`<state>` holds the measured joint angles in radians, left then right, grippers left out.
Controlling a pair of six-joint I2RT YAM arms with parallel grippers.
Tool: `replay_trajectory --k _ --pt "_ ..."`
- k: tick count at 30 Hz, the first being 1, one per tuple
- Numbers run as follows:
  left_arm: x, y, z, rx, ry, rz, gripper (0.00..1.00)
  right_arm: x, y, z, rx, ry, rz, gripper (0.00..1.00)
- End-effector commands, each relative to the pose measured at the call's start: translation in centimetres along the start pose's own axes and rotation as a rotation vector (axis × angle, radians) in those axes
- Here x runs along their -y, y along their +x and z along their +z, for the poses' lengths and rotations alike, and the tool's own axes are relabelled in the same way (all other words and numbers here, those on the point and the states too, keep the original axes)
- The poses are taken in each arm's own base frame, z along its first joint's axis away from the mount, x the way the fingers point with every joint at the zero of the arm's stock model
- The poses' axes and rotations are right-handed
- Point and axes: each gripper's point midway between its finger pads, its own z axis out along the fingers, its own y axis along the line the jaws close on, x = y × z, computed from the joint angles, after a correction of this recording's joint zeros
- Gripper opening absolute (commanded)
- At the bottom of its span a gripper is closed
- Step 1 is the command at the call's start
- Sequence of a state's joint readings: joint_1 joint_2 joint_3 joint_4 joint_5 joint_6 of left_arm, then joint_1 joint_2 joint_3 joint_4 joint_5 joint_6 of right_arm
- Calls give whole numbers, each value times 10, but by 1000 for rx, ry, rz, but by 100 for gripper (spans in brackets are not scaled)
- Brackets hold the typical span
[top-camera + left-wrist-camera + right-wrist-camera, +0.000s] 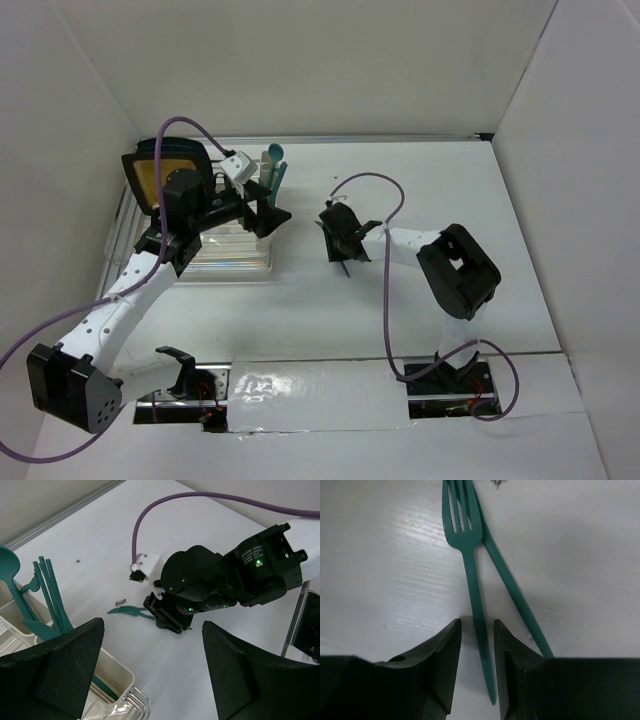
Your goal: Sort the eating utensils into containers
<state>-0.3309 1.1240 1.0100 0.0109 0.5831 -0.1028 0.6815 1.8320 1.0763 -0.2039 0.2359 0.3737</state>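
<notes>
So the right gripper was down low on the white table, just right of the dish rack. Its two fingers sat either side of a teal fork, down at the handle end. The fork lay flat with its prongs pointing away from the gripper. The gap between the fingers was really narrow, but from the wrist view I think there was a sliver of table showing on each side of the handle. So I'd say nearly closed around it, not actually squeezing it.

A second teal piece lay under the fork, crossing it near the prongs, with its handle angling off under the right-hand finger. Couldn't tell if that one was a fork or a spoon, since its head was hidden.

The left gripper hung in the air by the rack's right edge, fingers spread wide with nothing in them. Right below it was a tall cream cup on the rack's corner, with a bunch of teal utensils standing in it, a spoon's bowl showing at the top. A yellow plate with a black rim stood in the back of the rack.
</notes>
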Motion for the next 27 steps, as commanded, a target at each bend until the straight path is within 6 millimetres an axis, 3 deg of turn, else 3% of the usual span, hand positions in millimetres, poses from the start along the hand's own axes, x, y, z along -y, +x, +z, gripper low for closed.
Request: replay_trajectory --k 1,2,7,12,14,15,16,17,18,19,20,21,22,24,27 --pt "6 -23 0 48 36 63 92 8 7 12 -41 39 -38 40" --pt "6 -23 1 47 38 64 92 9 10 14 -48 42 -41 37" --pt "8 -20 2 38 53 66 92 11 22 28 -90 43 -55 3" --pt "11 -17 5 29 74 33 92 8 36 24 -120 -16 -24 0" --pt "9 -16 9 22 67 -30 92 -2 17 7 -52 -83 42 0" --pt "10 -21 11 26 71 -49 88 -1 23 1 -61 -128 74 0" --pt "2 -12 18 2 31 -138 88 -8 18 -8 -40 -170 125 0" --pt "-2 -8 22 -13 8 -190 86 -15 -9 -27 57 -237 161 0" --pt "-13 -11 25 -13 -43 -218 85 -19 -4 -37 61 -285 179 0" --pt "-17 -5 33 -33 -47 -255 84 -20 -11 -46 96 -313 198 0" --pt "-16 3 33 -72 -55 -316 81 -26 -35 -70 193 -374 233 0" --pt "-14 -12 36 -55 -52 -323 80 -27 -33 -78 204 -404 235 0" --pt "-16 -5 40 -73 -54 -355 80 -28 -39 -87 234 -421 245 0" --pt "-6 -11 48 -64 -34 -370 80 -33 -54 -113 300 -482 249 0" --pt "7 -17 59 -55 -21 -366 80 -33 -60 -131 344 -519 238 0"
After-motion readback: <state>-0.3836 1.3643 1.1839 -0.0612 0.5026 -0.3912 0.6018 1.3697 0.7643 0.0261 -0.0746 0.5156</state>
